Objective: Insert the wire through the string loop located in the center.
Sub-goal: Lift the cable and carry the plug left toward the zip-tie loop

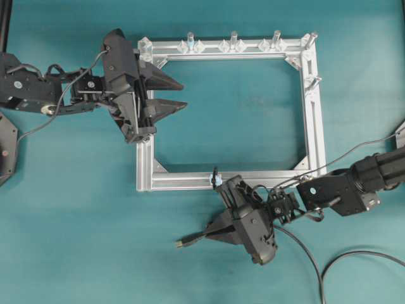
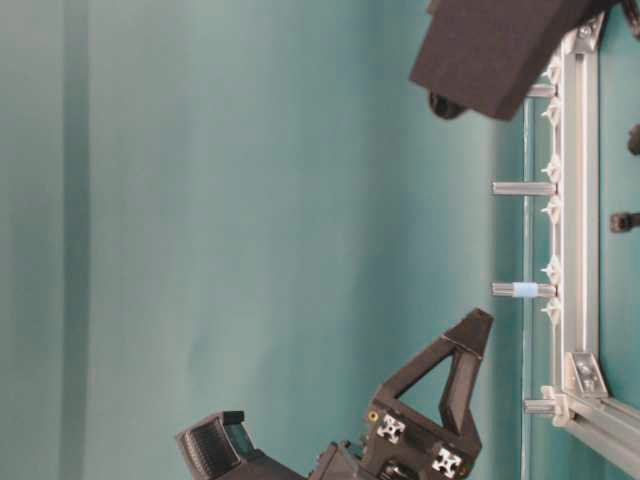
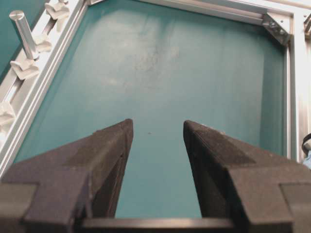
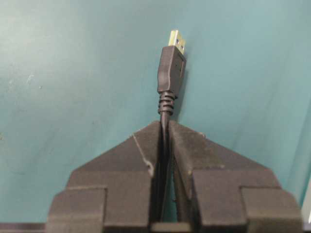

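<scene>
My right gripper [image 4: 165,127] pinches the thin black wire [image 4: 170,68] just behind its plug.
The plug's metal tip points left, outside the silver aluminium frame [image 1: 190,180], below the tiny black string loop [image 1: 215,174]. My left gripper [image 3: 154,133] hangs spread wide, holding nothing, over the frame's interior.

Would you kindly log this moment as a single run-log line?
right tool: shut on wire, plug points away from frame | left tool: open, empty | string loop: unthreaded | step: wire held, not inserted
</scene>
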### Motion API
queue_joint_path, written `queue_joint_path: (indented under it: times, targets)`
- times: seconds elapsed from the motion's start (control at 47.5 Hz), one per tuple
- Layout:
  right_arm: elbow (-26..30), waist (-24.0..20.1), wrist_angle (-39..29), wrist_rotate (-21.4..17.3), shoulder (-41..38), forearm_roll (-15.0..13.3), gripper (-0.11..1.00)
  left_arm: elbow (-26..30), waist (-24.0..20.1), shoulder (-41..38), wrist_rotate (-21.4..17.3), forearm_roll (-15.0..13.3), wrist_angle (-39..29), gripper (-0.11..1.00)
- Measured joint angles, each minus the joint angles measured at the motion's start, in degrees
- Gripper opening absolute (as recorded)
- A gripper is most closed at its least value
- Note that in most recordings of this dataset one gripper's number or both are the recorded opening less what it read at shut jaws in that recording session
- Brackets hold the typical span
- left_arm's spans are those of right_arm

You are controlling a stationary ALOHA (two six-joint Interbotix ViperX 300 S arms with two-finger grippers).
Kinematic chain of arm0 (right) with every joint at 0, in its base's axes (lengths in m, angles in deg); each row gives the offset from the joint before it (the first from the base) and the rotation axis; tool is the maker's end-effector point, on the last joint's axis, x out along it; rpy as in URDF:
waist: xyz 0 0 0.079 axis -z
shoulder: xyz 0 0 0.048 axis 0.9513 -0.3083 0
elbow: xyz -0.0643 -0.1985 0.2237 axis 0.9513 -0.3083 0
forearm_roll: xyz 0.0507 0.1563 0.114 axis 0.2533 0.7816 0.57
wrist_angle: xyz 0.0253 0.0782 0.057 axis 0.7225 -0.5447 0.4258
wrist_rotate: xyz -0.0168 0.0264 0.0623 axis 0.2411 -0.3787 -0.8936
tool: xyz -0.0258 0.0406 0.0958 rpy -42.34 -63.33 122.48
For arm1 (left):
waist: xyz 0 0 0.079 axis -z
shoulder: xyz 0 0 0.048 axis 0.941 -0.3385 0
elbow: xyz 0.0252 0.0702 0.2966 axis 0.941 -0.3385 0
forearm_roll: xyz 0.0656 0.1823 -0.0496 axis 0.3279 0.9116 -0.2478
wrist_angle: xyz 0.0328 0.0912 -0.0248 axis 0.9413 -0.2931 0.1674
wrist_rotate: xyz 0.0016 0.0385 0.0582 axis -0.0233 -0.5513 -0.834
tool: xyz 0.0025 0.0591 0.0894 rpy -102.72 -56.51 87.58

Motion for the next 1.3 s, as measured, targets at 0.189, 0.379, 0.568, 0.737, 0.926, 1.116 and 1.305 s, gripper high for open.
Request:
queue_joint_path:
  times: [0.189,0.379,0.568,0.737,0.926,1.116,1.305]
  targets:
    - [0.0,0.0,0.0,0.0,0.0,0.0,0.07,0.0,0.1,0.0,0.0,0.0,0.0,0.49]
    - [0.0,0.0,0.0,0.0,0.0,0.0,0.07,0.0,0.1,0.0,0.0,0.0,-0.1,0.49]
    - [-0.1,0.0,0.0,-0.1,0.4,0.0,0.07,0.0,0.0,-0.1,0.0,0.0,-0.1,0.49]
    - [-0.8,-0.1,-0.8,-0.1,1.8,0.0,0.07,0.0,0.1,-0.1,0.0,0.0,-0.1,0.49]
    - [-1.8,-0.1,-2.6,-0.1,4.9,0.0,0.07,0.0,0.1,-0.1,0.0,0.0,-0.1,0.49]
    - [-2.6,-0.1,-5.3,-0.1,9.3,0.0,0.07,0.0,0.1,0.0,0.0,0.0,0.0,0.49]
    - [-4.0,0.0,-7.7,0.0,13.3,0.0,0.07,0.0,0.1,-0.1,-0.1,0.0,-0.1,0.49]
